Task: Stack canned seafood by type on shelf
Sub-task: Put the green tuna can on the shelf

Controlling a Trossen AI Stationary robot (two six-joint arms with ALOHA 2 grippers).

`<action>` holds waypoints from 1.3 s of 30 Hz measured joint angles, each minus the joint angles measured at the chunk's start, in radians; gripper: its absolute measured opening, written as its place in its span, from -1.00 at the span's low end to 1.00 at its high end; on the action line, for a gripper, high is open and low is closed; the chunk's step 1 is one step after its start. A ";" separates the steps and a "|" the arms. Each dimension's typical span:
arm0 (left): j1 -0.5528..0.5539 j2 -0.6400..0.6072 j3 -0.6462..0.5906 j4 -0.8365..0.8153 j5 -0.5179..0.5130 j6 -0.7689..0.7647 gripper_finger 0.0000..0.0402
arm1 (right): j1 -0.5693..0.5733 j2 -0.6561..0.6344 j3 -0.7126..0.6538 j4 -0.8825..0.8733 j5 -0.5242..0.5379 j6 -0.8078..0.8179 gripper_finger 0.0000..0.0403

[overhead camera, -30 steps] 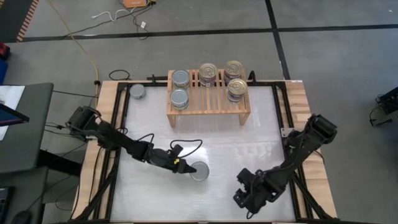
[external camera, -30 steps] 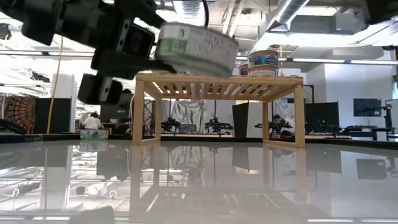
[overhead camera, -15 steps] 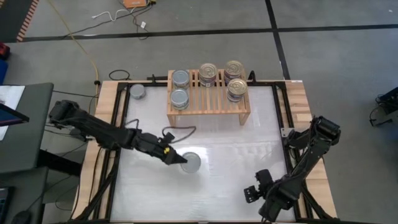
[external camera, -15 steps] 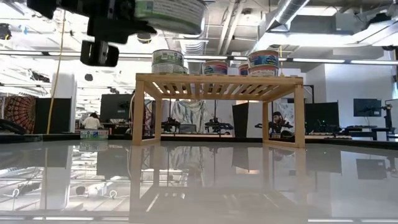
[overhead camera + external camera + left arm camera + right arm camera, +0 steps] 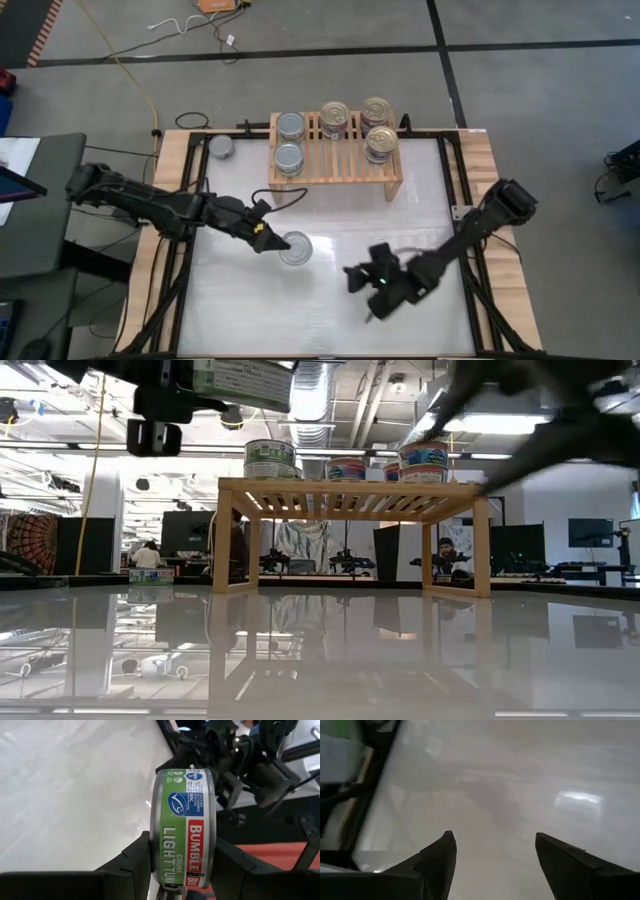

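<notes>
While you are watching the white table (image 5: 330, 330), here is how things are standing:
Left gripper (image 5: 268, 240): your fingers are clamping a green-labelled Bumble Bee tuna tin (image 5: 187, 825) by its sides, and it is hanging in the air in front of the shelf (image 5: 335, 165).
Held tin: its silver-grey top (image 5: 295, 247) is facing up.
Right gripper (image 5: 492, 857): its fingers are gaping wide with nothing between them, low over bare table near the front.
Shelf: silver-topped tins (image 5: 289, 142) are sitting on its left part, gold-topped tins (image 5: 362, 126) on its right part, stacked two high at the front left and front right.
Stray tin (image 5: 221, 147): it is resting on the table just left of the shelf.
</notes>
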 joint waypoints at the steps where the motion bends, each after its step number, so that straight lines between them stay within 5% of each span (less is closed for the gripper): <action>1: 0.013 0.003 0.000 0.003 0.010 0.000 -0.24 | -0.030 0.000 0.000 0.043 -0.010 -0.059 0.45; 7: 0.098 0.009 0.000 0.021 0.117 0.015 -0.24 | -0.159 -0.002 0.000 0.373 -0.175 -0.426 0.45; 14: 0.157 0.006 0.000 0.063 0.158 0.035 -0.24 | -0.230 -0.078 0.000 0.501 -0.195 -0.606 0.44; 39: 0.166 0.007 0.000 0.226 0.149 0.039 -0.24 | -0.346 -0.125 0.000 0.666 -0.251 -0.747 0.36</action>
